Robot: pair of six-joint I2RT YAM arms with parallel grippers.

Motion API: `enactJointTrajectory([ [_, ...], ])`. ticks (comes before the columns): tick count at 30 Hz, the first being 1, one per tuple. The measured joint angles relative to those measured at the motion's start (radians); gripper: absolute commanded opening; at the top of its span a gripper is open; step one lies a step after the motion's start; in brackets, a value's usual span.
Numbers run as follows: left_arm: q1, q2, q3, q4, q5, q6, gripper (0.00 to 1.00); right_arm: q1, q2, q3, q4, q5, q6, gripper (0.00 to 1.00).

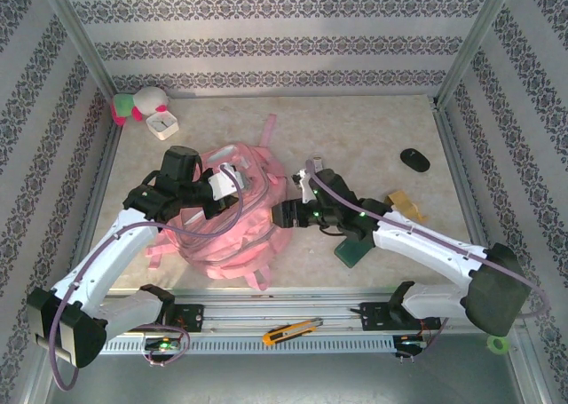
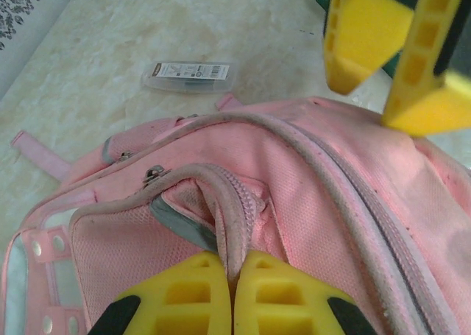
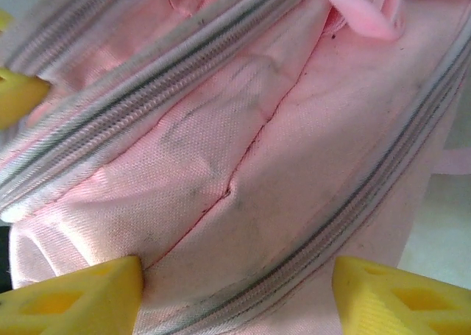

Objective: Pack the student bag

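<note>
The student bag (image 1: 226, 226), soft pink with grey-edged zips and trailing straps, lay crumpled on the left half of the desk (image 1: 355, 129). The left wrist view showed the left fingers (image 2: 199, 294) pinched shut on a raised zip seam of the bag. Beyond lay a small clear labelled case (image 2: 190, 77), its print too small to read. From the right wrist, the right fingers (image 3: 81, 298) stood open astride scuffed fabric.

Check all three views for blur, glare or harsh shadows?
Top external: even light, soft shadows, student bag sharp. Left wrist: bag weave crisp, left claw slightly soft. Right wrist: fabric sharp mid-frame, right claw fingertips blurred, no glare.
</note>
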Motion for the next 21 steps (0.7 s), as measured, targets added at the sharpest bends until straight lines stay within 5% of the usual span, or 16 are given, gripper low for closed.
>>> enactJointTrajectory([
  [13,0.002,0.050,-0.032,0.122,-0.004,-0.062,0.00,0.239,0.210,0.002,0.227,0.162,0.158,0.66],
  [21,0.020,-0.072,-0.149,0.226,0.014,-0.065,0.00,0.212,0.011,-0.029,0.177,0.087,-0.026,0.66],
])
